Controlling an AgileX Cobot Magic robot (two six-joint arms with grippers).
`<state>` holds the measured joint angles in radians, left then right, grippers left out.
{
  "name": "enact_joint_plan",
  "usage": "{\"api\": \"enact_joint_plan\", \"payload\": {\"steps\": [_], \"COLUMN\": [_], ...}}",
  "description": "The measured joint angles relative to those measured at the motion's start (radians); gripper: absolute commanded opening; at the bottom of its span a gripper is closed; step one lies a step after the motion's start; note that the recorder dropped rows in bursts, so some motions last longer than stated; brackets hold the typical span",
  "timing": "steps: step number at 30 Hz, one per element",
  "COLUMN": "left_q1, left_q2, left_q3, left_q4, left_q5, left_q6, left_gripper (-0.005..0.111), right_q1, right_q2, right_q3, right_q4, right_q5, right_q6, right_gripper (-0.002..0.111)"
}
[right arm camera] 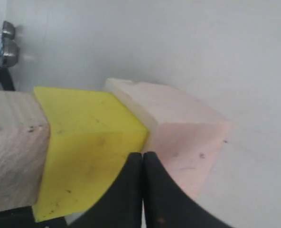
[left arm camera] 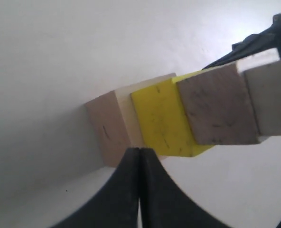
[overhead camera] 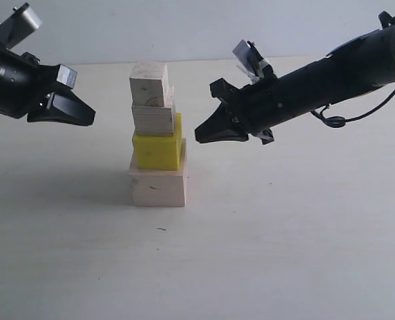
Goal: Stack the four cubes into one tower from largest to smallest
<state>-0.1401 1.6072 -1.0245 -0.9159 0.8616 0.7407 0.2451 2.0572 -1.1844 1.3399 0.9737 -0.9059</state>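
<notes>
Okay, tower (overhead camera: 156, 133) stands upright mid-table, four high. Large wood cube (overhead camera: 159, 188) is the base, yellow cube (overhead camera: 157, 151) sits on it, then medium wood cube (overhead camera: 153, 117), with small wood cube (overhead camera: 148, 82) on top. The layers are slightly twisted against each other. Left gripper (overhead camera: 89, 120) hangs left of the stack at medium-cube height, jaws pressed together, empty, well apart. Right gripper (overhead camera: 199, 136) is near the yellow cube's right side, jaws clenched on nothing, not touching. Pale table (overhead camera: 291, 253) underneath.

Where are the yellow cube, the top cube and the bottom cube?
yellow cube (overhead camera: 156, 152): exterior view, middle of its front face.
top cube (overhead camera: 148, 83): exterior view, middle of its front face.
bottom cube (overhead camera: 159, 189): exterior view, middle of its front face.
</notes>
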Motion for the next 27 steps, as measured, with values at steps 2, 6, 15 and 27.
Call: {"api": "enact_joint_plan", "payload": {"steps": [2,6,15,27], "left_q1": [0.000,0.000,0.000,0.000], "left_q2": [-0.041,-0.148,-0.417,-0.702], "left_q3": [0.000,0.016,0.163,0.183], "left_q4": [0.004,0.011,0.017,-0.010], "left_q5": [-0.043,-0.175,-0.470,-0.538], "left_q6": [0.000,-0.007,-0.006,0.084], "left_gripper": [0.000,0.000,0.000,0.000], "right_q1": [-0.023,-0.085,-0.171,-0.172], "right_q2": [-0.035,-0.175,-0.646,-1.226], "right_q3": [0.029,0.122,0.330,0.542], "right_q4": [0.003,0.079,0.136,0.143], "right_q5": [-0.042,-0.127,-0.450,-0.680], "right_q6": [-0.002,-0.106,-0.330,-0.540], "right_gripper": [0.000,0.000,0.000,0.000]}}
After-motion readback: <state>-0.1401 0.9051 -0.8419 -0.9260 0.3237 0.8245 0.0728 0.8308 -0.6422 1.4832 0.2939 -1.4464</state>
